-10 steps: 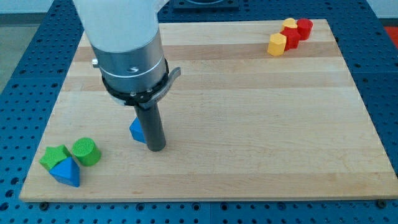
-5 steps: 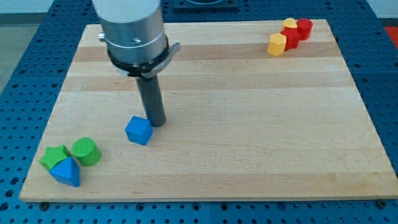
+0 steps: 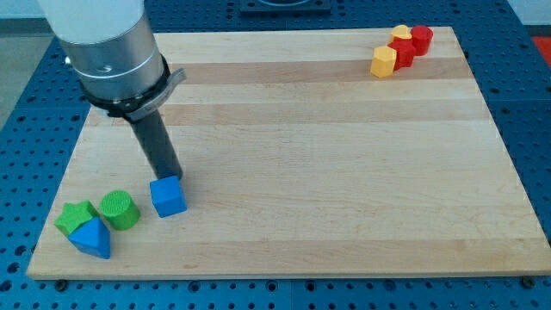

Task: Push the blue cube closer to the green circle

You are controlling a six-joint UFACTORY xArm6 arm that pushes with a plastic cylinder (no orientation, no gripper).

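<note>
The blue cube [image 3: 168, 196] lies on the wooden board near the view's bottom left. The green circle, a short green cylinder [image 3: 119, 210], sits a short gap to its left. My tip [image 3: 171, 176] rests at the cube's upper edge, touching or nearly touching it, with the dark rod rising up and to the left to the arm's grey body.
A green block [image 3: 76, 217] and a blue triangular block [image 3: 91, 238] sit against the green circle's left and lower left. At the view's top right are two yellow blocks [image 3: 384, 61] and two red blocks [image 3: 411, 42]. The board's bottom edge [image 3: 258, 274] is close below.
My tip has swung from the cube's right side up and then left. The blue cube has slid left and slightly down, ending closer to the green circle.
</note>
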